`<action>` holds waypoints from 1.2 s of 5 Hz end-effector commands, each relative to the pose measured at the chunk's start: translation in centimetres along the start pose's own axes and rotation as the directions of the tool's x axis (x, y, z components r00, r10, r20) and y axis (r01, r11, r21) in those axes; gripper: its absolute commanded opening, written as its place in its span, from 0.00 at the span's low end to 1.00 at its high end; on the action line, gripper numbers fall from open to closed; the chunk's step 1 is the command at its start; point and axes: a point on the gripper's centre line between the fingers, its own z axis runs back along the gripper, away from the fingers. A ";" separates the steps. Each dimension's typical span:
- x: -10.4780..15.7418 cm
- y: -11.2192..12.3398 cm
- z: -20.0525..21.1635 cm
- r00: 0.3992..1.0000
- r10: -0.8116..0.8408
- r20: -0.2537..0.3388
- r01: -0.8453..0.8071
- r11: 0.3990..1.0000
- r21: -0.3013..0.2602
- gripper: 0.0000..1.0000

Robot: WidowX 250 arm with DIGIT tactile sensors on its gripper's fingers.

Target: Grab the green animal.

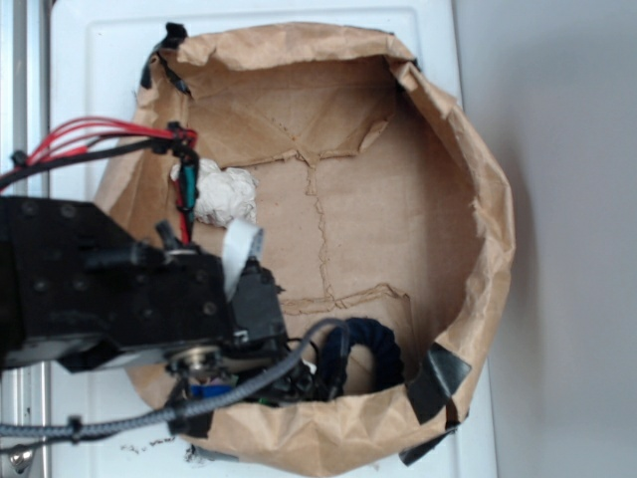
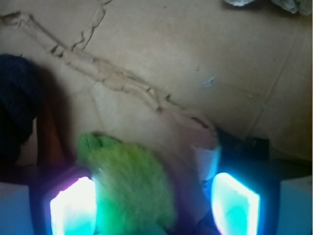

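Tool: my tool stands with pads apart, the green animal between them, hugging the left pad.
Risk: closing off-centre, I may pinch only fur.
Farther: rope ring at left could snag me.

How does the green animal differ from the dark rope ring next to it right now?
The green animal is fuzzy and lime green; the rope ring is dark navy and twisted. The animal is a solid lump; the ring has an open middle. The animal sits between the fingers of the claw; the ring lies off to one side. Both rest on the brown paper floor.
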 end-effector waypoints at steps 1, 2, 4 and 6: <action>0.3 -2.1 3.0 0.998 0.008 -0.068 -0.013 0.996 -0.084 1.00; 0.2 -1.8 3.2 0.995 0.005 -0.099 -0.015 0.995 -0.099 1.00; -0.8 -1.0 1.3 0.987 -0.026 -0.157 0.009 0.994 -0.108 1.00; -1.9 0.7 -1.3 0.991 -0.042 -0.125 0.033 0.997 -0.070 1.00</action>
